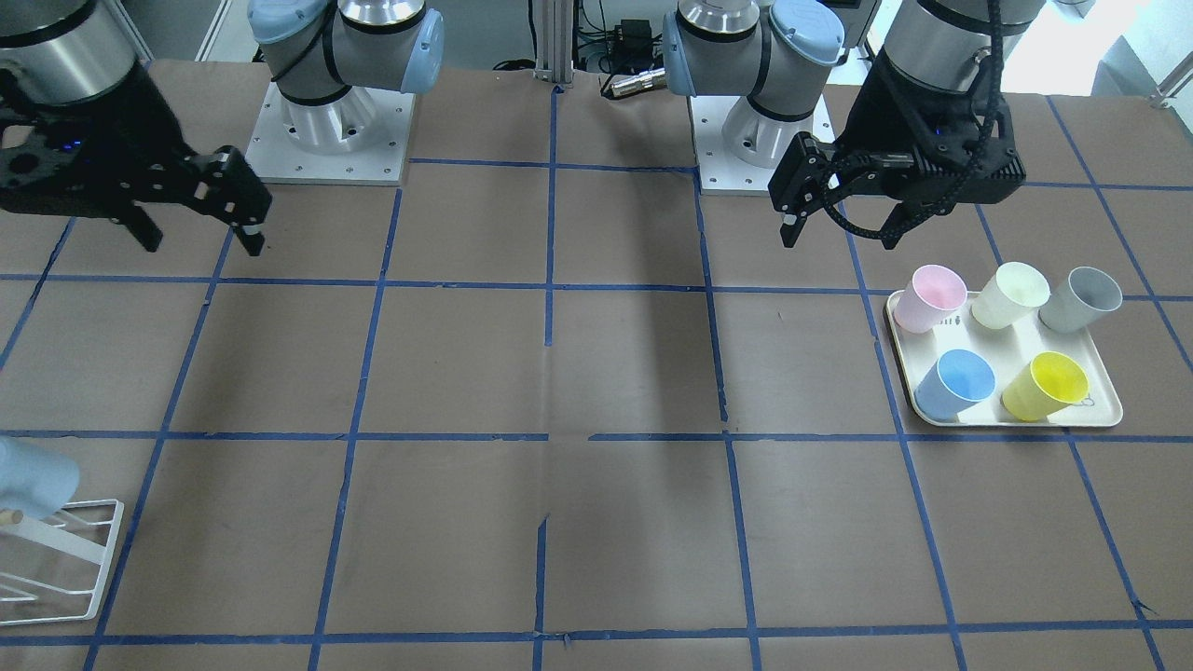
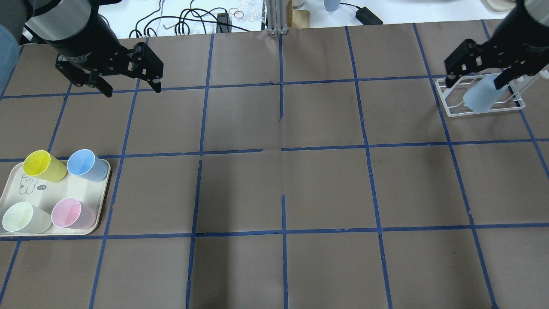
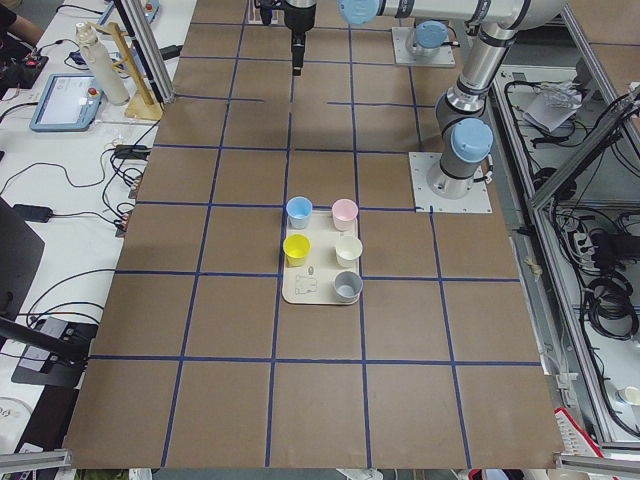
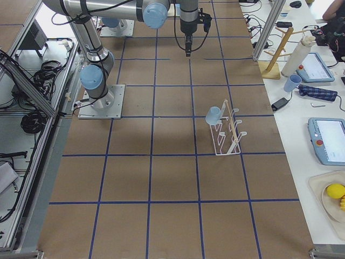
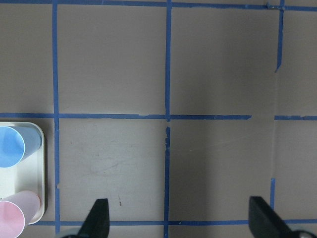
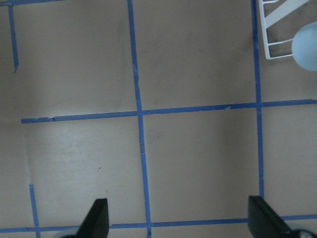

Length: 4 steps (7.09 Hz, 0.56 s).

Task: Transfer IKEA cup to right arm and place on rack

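Note:
The pale blue IKEA cup (image 2: 481, 98) hangs tilted, mouth down, on a rod of the white wire rack (image 2: 448, 109) at the table's far right. It also shows at the front-facing view's left edge (image 1: 28, 477) and in the right side view (image 4: 214, 115). My right gripper (image 2: 474, 81) is open and empty, raised and apart from the cup; its wrist view shows the cup (image 6: 305, 47) at the top right corner. My left gripper (image 2: 132, 89) is open and empty, raised over the far left of the table.
A cream tray (image 2: 30, 191) at the near left holds a deeper blue cup (image 2: 85, 165), a yellow cup (image 2: 43, 166), a pink cup (image 2: 72, 213), a pale green cup (image 2: 23, 219) and a grey cup (image 1: 1081, 298). Blue tape lines grid the brown table.

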Each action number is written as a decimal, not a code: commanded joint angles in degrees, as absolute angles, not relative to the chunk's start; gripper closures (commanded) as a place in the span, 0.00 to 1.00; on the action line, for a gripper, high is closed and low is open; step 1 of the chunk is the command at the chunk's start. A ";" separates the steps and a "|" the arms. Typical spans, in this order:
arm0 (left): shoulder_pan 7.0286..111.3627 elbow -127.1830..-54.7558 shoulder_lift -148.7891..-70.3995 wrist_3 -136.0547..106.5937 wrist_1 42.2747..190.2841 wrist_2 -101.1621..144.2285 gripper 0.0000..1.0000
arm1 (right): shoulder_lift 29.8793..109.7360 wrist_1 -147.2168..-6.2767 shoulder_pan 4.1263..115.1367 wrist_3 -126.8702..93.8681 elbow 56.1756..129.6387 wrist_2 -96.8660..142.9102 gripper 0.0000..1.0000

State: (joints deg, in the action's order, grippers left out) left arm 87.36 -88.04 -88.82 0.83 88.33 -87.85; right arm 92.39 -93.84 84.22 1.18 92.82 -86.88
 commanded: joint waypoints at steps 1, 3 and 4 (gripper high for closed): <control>87.36 -87.98 -88.77 0.79 88.33 -87.89 0.00 | 92.98 -93.61 89.99 -5.71 94.47 -86.48 0.00; 87.19 -87.98 -89.21 0.88 87.63 -87.98 0.00 | 97.19 -93.52 89.83 -4.75 98.33 -87.09 0.00; 87.19 -87.98 -88.86 0.88 87.63 -87.89 0.00 | 98.95 -89.34 89.65 -4.83 98.61 -87.19 0.00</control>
State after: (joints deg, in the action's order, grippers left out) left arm 87.25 -87.99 -89.01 0.85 87.86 -87.93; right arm 96.75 -92.59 89.73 -4.88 97.52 -86.92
